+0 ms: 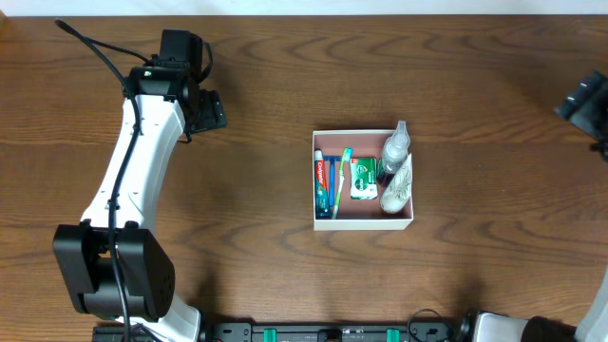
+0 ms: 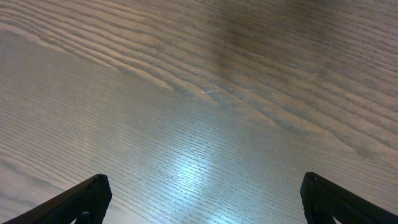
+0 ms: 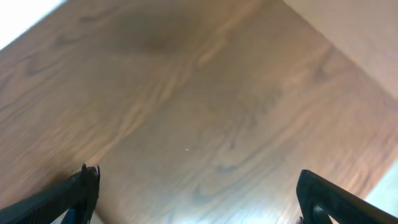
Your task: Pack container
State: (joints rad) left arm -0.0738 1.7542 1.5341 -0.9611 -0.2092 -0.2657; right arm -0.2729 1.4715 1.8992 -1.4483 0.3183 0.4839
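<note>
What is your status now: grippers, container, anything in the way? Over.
Left gripper open, empty. Right gripper open, empty. Container upright, toiletries inside. Nothing in the way.

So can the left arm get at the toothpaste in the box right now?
Probably yes: the box is lidless, bare table lies between, and the left gripper is open. The toothpaste lies close beside the toothbrush, though.
</note>
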